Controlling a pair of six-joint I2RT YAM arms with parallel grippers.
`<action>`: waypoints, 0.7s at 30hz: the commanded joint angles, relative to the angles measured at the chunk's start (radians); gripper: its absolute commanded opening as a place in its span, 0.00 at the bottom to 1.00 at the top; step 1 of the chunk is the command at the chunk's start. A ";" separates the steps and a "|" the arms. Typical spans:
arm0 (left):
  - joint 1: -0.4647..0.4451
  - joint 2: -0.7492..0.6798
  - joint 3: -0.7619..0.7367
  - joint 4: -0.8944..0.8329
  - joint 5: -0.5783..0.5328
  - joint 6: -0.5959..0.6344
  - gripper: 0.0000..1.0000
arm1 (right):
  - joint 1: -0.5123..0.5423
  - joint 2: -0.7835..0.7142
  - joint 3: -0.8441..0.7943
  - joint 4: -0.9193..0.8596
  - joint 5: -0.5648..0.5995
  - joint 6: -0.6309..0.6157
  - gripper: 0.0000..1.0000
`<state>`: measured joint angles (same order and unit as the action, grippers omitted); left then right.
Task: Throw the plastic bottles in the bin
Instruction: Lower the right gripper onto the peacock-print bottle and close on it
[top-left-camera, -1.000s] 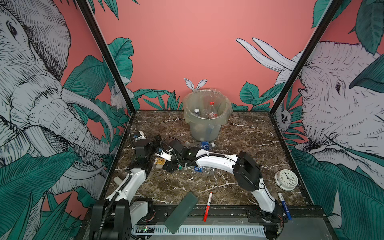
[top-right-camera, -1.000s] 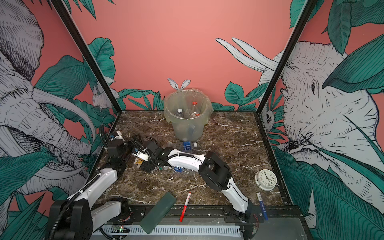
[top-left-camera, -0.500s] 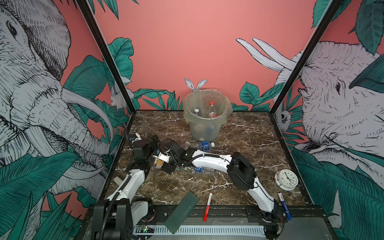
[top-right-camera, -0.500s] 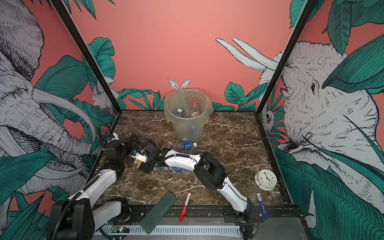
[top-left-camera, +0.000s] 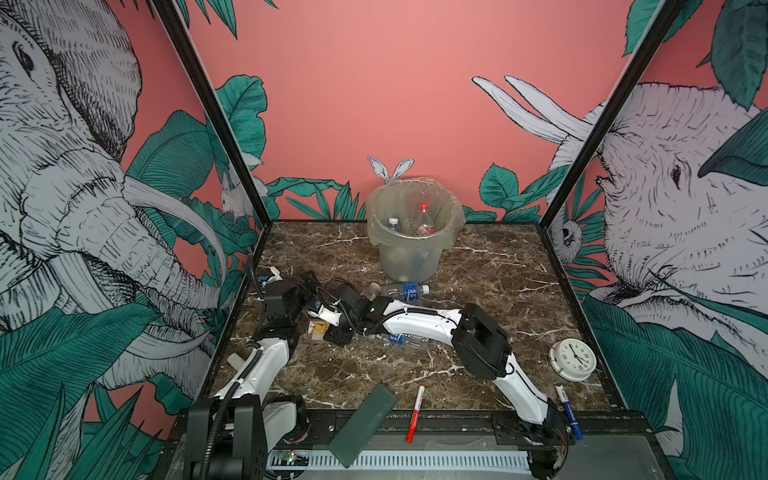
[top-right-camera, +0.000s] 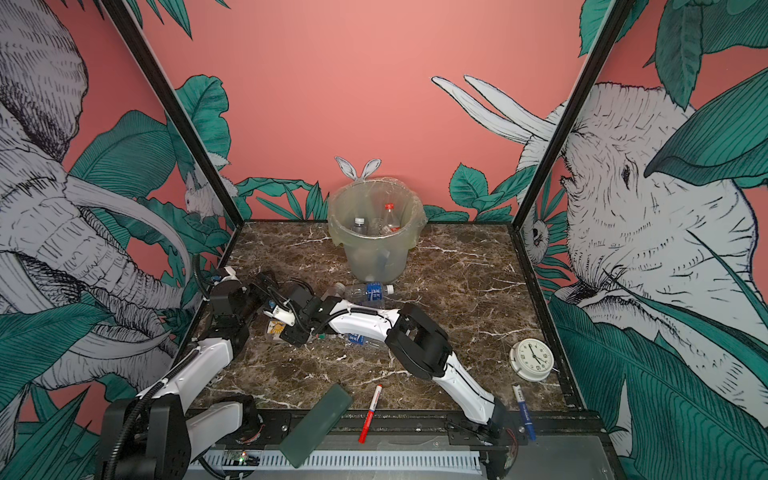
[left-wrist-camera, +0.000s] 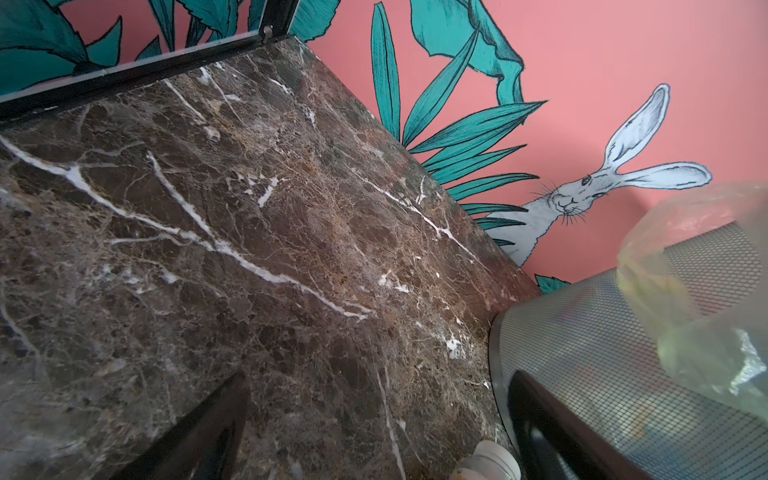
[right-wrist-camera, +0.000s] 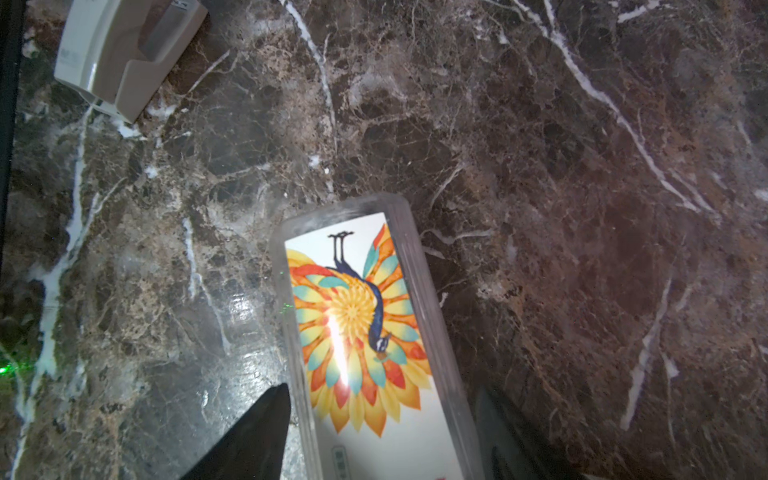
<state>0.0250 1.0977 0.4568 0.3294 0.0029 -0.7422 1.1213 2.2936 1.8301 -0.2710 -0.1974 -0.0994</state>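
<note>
The peacock-label bottle (right-wrist-camera: 353, 311) was cut off by the frame edge; the right gripper (right-wrist-camera: 380, 390) straddled it (clamped or not, unclear). The left gripper (left-wrist-camera: 374, 386) stood wide apart.

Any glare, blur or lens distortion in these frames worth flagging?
Right wrist view: white glare streak down the peacock-label bottle, sheen on the marble table beside it. Left wrist view: the bag over the bin is close to the lens and blurred. Both top views: evenly lit, sharp; black frame posts splay outward, wide-angle look.
</note>
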 joint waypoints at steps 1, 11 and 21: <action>0.007 0.003 -0.012 0.031 0.011 -0.020 0.98 | 0.007 -0.003 -0.025 -0.006 -0.017 0.010 0.72; 0.010 0.010 -0.010 0.037 0.021 -0.022 0.98 | 0.011 0.002 -0.040 -0.020 -0.026 0.015 0.74; 0.009 0.024 -0.009 0.045 0.032 -0.022 0.98 | 0.016 0.013 -0.040 -0.026 -0.006 0.015 0.74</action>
<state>0.0296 1.1202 0.4568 0.3492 0.0265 -0.7486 1.1305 2.2936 1.8011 -0.2974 -0.2020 -0.0822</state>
